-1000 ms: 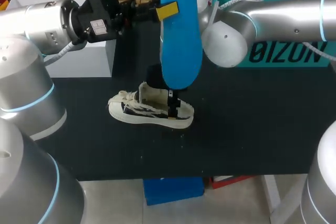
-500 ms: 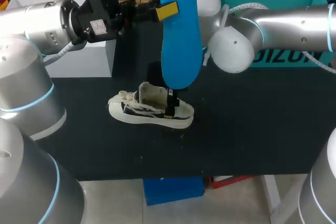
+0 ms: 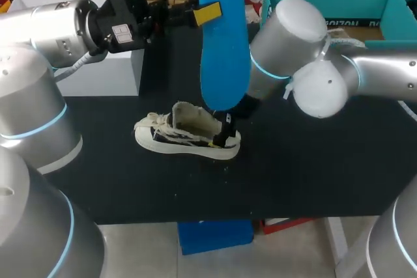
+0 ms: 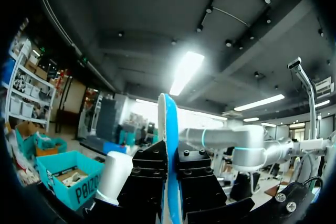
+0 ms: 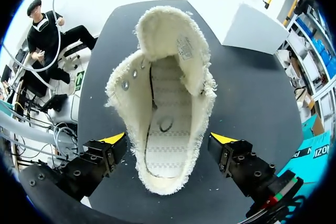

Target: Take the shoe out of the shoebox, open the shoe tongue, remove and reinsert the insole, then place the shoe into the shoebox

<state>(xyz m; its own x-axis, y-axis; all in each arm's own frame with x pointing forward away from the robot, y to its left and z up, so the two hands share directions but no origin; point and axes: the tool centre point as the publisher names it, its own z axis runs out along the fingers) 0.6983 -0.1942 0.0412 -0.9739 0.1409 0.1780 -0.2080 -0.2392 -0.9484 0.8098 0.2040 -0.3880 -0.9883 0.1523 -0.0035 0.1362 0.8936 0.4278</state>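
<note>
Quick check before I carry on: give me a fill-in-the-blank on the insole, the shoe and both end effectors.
The left end effector is shut on the blue ____.
The shoe lies on the black ____, outside the shoebox.
The right end effector is ____, one finger on each side of the shoe's heel.
Missing: insole; table; open.
</note>
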